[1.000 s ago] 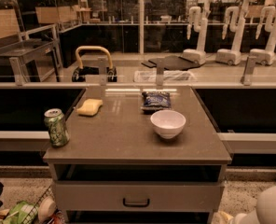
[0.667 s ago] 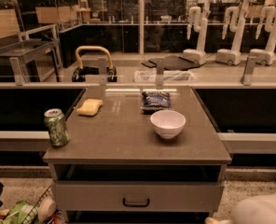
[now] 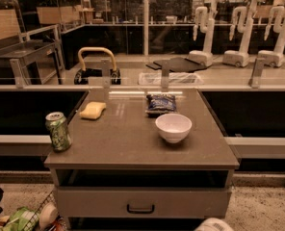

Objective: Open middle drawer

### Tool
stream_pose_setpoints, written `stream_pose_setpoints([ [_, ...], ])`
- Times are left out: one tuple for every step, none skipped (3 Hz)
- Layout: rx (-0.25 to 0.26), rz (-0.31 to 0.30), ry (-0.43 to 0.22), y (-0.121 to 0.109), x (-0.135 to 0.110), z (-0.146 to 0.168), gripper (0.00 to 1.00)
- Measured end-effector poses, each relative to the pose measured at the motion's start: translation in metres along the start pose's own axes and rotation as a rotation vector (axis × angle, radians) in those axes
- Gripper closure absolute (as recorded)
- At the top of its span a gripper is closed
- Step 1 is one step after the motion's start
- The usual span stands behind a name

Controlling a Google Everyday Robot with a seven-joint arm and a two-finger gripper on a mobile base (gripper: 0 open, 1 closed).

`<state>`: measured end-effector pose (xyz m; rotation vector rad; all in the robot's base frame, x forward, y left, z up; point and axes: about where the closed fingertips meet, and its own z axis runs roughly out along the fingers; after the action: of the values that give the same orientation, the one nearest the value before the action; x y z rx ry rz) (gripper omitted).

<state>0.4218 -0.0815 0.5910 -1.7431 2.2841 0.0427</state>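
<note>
The middle drawer (image 3: 89,202) is a wide grey front below the cabinet's dark open recess (image 3: 142,178). Its small black curved handle (image 3: 140,208) sits at the centre. The drawer front is flush with the cabinet, shut. My gripper is not in view. Only a white rounded part of my arm (image 3: 213,224) shows at the bottom edge, below and to the right of the handle, not touching it.
On the cabinet top (image 3: 128,143) stand a green soda can (image 3: 58,131), a yellow sponge (image 3: 93,110), a blue snack bag (image 3: 161,103) and a white bowl (image 3: 173,127). A wire basket with items (image 3: 24,219) sits at the bottom left. A rail (image 3: 142,86) runs behind.
The white part of my arm has moved left along the bottom edge and sunk lower in view. The drawer and the objects on top have not moved.
</note>
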Motion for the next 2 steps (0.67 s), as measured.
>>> stream_pose_setpoints([
  [-0.012,-0.033,-0.013,-0.0095,-0.0330,0.0667,0.00],
  [-0.013,-0.034,-0.012,-0.0091,-0.0332,0.0679,0.00],
])
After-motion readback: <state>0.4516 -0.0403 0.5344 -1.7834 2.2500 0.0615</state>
